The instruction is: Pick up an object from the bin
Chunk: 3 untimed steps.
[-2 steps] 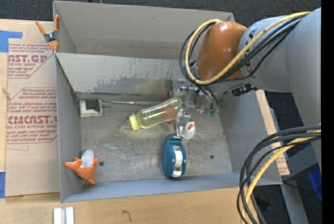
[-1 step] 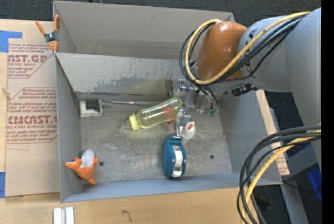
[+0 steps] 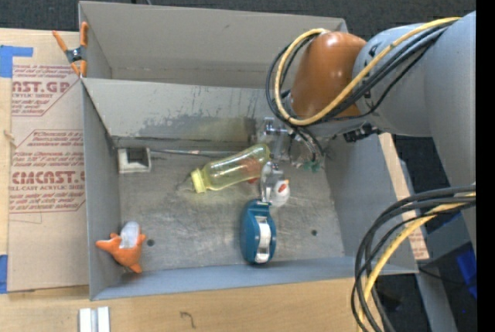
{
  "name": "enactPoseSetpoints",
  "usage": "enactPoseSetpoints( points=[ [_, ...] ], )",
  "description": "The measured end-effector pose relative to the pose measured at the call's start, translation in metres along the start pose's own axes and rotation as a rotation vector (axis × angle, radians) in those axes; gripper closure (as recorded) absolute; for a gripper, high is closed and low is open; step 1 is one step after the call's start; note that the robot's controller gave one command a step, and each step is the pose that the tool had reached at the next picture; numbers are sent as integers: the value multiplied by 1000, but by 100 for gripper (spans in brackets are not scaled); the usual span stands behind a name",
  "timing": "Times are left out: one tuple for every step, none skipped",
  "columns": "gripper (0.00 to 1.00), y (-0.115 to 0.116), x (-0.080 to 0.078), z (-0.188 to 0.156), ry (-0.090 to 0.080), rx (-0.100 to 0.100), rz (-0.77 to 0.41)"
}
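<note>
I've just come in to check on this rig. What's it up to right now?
The arm reaches into the bin from the right. Its gripper is low in the middle, at the right end of a yellow-green bottle lying on its side. A blue oval thing lies just in front of it. An orange toy sits in the front left corner, and a small white block sits by the left wall. I can't tell whether anything is gripped yet.
</note>
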State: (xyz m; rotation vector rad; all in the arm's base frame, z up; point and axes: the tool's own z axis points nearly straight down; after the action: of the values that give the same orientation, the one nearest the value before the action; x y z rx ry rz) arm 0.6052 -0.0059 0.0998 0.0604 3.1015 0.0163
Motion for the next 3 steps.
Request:
enactPoseSetpoints(
  points=[
    [100, 0, 0, 0, 0, 0, 0],
    [100, 0, 0, 0, 0, 0, 0],
    [100, 0, 0, 0, 0, 0, 0]
  ],
)
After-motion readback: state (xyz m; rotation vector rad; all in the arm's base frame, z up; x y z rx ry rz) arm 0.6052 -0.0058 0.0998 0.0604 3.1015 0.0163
